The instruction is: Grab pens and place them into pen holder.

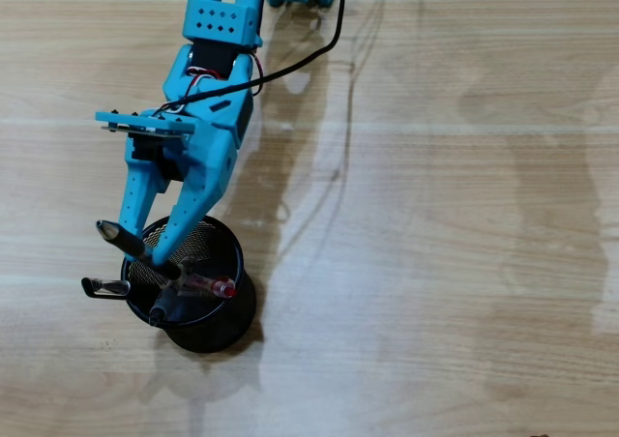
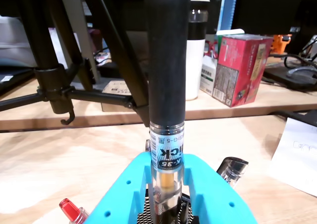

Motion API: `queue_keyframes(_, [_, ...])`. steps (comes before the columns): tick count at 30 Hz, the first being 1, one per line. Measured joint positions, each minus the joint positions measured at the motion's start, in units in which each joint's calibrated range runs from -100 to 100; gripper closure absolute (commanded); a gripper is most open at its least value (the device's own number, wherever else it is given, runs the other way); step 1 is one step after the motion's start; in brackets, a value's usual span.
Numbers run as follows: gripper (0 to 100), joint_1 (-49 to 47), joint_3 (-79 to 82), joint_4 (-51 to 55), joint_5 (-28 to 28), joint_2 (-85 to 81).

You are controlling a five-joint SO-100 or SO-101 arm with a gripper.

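In the overhead view a blue arm [image 1: 208, 118] reaches down from the top of the frame across a pale wood-grain surface [image 1: 435, 263], its pincer [image 1: 145, 253] positioned over the near-left rim of a black mesh pen holder [image 1: 218, 321] that stands upright on the surface. The pincer is closed on a black pen [image 1: 135, 247], which lies at a slant between the two fingers: its silver-capped upper end projects beyond the holder's left rim, and its lower end dips toward the mesh interior. The wrist view confirms the grip, with the black pen's [image 2: 167, 85] barrel rising up the centre of the frame and its clear labelled section seated in the slot between the blue fingers [image 2: 208, 189]. Other pens are already in the holder: a red-capped pen [image 1: 215, 286] leans across the opening toward the right, a further dark pen [image 1: 161, 310] leans out at the lower left rim, and a clear pen [image 1: 104, 286] with a black clip juts out over the left rim. In the wrist view the red cap [image 2: 69, 209] shows at lower left and a black clip [image 2: 232, 168] at right. A black cable [image 1: 309, 58] runs from the arm toward the top edge. Beyond the surface, the wrist view shows a black tripod [image 2: 54, 85], a red carton [image 2: 242, 68] and a white bottle [image 2: 197, 50].
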Motion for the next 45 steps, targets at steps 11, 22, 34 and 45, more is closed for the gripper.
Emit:
queue_keyframes(11, [89,0.0,0.0,0.0,0.0,0.0])
queue_keyframes(22, [98,-1.17,9.32,21.89,1.56,-17.39])
queue_keyframes(34, [98,-8.57,32.05,49.22,17.3,-50.47])
queue_keyframes(45, [98,-11.37,67.82,49.83,36.83,-83.63])
